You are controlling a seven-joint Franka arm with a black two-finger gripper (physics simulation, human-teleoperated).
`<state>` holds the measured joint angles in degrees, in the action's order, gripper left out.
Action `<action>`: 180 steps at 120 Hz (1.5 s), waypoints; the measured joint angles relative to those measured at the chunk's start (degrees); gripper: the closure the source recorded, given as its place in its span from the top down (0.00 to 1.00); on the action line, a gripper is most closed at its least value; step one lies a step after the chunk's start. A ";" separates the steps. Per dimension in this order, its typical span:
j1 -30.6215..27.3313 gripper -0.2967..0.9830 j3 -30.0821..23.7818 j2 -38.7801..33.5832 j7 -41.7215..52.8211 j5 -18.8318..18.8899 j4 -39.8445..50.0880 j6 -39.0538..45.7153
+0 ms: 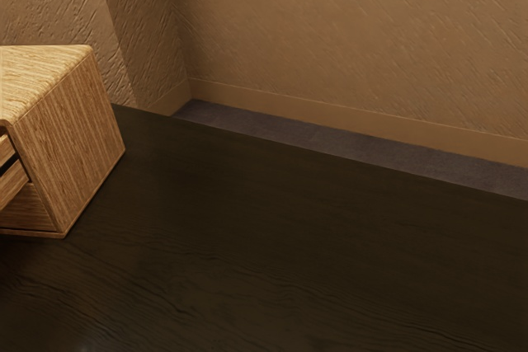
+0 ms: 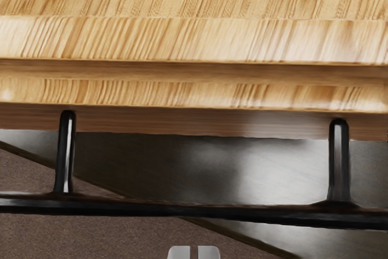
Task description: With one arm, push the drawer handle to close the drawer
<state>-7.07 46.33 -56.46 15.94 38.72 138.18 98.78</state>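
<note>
ok so exterior view: the boxy wood-grain cabinet (image 1: 70,142) sits flat on the dark wooden table (image 1: 289,228), at the exterior view's left edge. its light wooden drawer (image 1: 11,187) pokes out a bit past the frame, so it's partly open, which is why it needs a push.

wrist view: the long black bar handle (image 2: 194,210) stands off the drawer front on two posts, so a shove on the bar should go straight into the drawer, imo. my end effector (image 2: 194,252) is pretty much clenched, fingertips side by side with just a sliver between them, gripping nothing. it's near the bar's middle, but i can't see any contact. pushing off-centre might make the drawer bind.
</note>
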 joint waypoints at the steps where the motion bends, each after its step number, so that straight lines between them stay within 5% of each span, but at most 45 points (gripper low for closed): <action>1: 0.04 0.16 0.00 0.08 0.01 0.00 0.00 0.04; 180: 11.88 0.16 6.85 10.01 -0.09 -0.44 -6.75 5.54</action>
<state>4.81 53.18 -46.45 15.86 38.28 131.43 104.32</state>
